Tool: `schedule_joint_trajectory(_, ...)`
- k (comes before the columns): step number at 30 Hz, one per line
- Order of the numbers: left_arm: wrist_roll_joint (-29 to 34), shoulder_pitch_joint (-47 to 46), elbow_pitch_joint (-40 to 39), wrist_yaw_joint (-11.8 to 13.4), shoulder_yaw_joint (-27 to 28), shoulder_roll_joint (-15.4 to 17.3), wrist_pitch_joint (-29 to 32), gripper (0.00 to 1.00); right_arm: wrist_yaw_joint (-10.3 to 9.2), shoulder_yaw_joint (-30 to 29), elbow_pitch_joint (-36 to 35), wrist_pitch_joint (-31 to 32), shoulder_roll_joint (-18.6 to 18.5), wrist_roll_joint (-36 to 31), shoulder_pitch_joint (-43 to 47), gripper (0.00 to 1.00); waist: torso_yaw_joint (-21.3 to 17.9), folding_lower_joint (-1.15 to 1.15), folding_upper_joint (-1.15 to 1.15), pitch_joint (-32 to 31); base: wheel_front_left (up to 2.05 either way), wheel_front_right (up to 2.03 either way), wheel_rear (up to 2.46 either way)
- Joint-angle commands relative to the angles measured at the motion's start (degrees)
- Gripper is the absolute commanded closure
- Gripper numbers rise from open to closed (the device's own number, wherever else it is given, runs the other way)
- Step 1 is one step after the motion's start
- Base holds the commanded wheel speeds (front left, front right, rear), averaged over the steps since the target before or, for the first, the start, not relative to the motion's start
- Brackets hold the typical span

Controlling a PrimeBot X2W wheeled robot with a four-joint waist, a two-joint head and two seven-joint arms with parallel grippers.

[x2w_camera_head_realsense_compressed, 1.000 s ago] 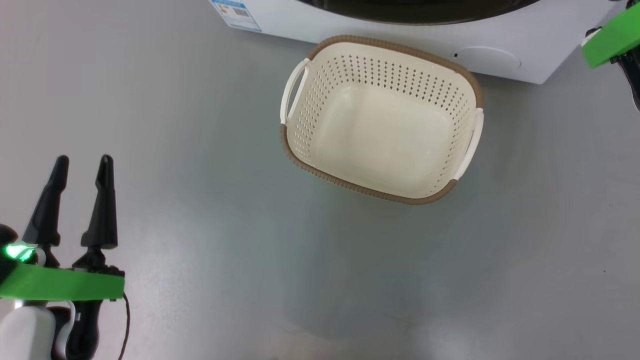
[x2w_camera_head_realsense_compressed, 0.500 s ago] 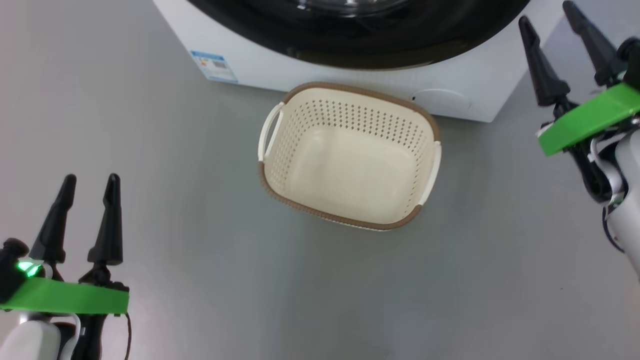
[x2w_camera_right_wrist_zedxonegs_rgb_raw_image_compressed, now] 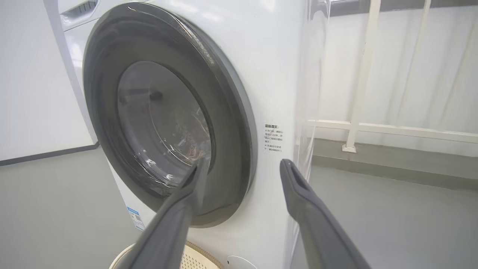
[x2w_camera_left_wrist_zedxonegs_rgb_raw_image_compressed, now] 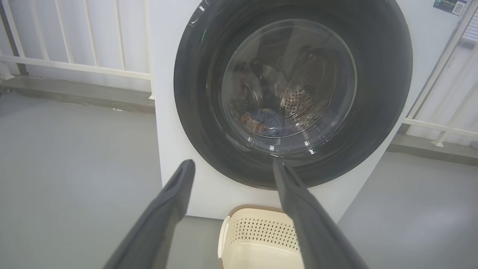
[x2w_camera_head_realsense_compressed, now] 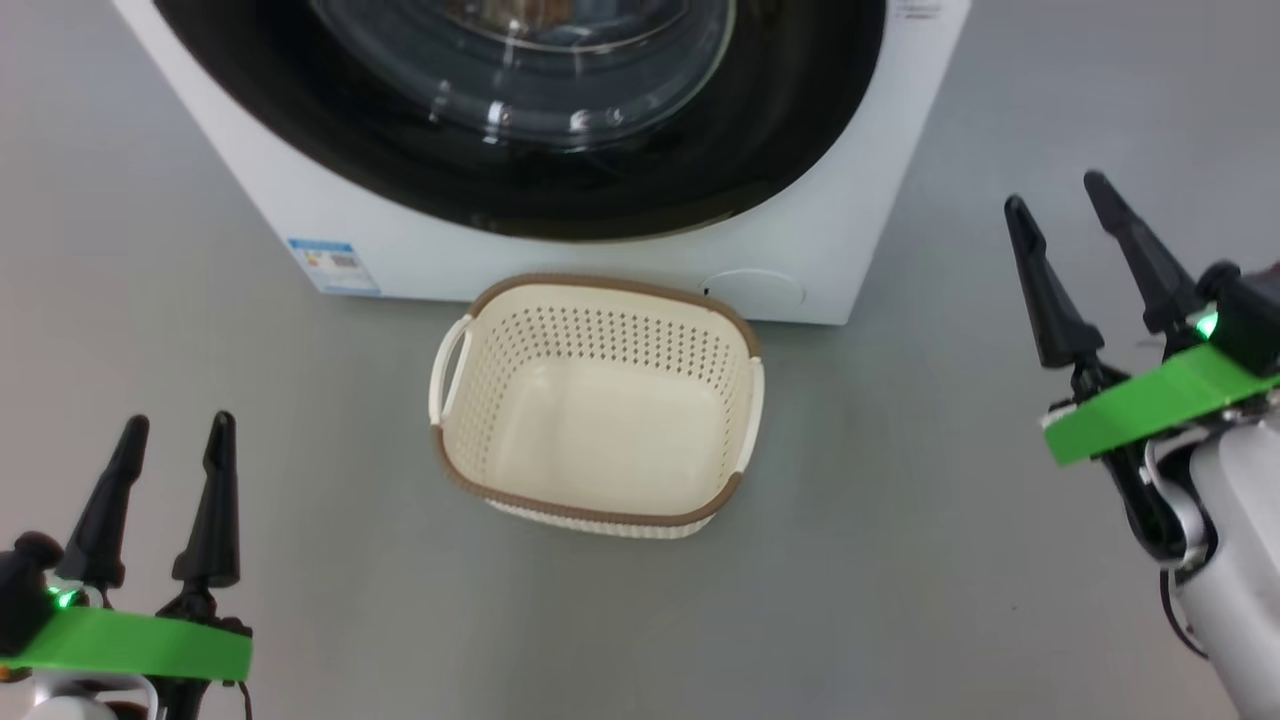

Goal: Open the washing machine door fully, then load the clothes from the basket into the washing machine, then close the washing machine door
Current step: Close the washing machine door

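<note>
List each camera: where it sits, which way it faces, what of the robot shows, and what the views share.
Head: high, looking down at basket, floor, washer and its closed door; left tool, right tool, both open.
Left wrist: low, facing the door squarely, clothes behind glass; own fingers.
Right wrist: low, facing the door obliquely; own fingers.
Shared: door and basket in all three.

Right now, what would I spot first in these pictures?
The huge round black washing machine door, shut, sits at the top of the head view; blue clothes show through it. Just below, on the grey floor, stands the empty cream basket, with the left hand and right hand open at either side.
</note>
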Motion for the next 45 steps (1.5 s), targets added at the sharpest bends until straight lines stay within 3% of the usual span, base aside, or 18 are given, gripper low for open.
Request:
schedule_joint_trajectory(1, 0.5, -0.4, -0.7, -0.2, 2.6, 1.9, -0.4, 0.0, -0.24, -0.2, -2.4, -0.4, -0.1, -0.5, 2.5, 0.0, -3.9, 0.01, 0.0, -4.2, 0.0, 0.0, 0.0)
schedule_joint_trajectory(11, 1.0, 2.5, -0.8, 0.0, 4.3, 0.8, -0.4, 0.0, -0.24, -4.1, -8.9, -0.4, 1.7, -1.8, 13.2, 0.0, -7.4, 0.01, 0.0, -8.0, 0.0, 0.0, 0.0)
schedule_joint_trajectory(23, 1.8, 6.9, -1.4, 0.4, 6.7, -1.6, -0.4, 0.0, -0.24, -7.7, -11.4, -0.4, 3.3, -2.3, 21.0, 0.0, -10.2, 0.01, 0.0, -10.4, 0.0, 0.0, 0.0)
schedule_joint_trajectory(45, 0.5, 7.3, -1.7, 0.0, 4.9, -0.7, -0.3, 0.0, -0.24, -9.0, -11.9, -0.4, 4.0, -2.8, 22.7, 0.0, -10.8, 0.01, 0.0, -10.2, 0.0, 0.0, 0.0)
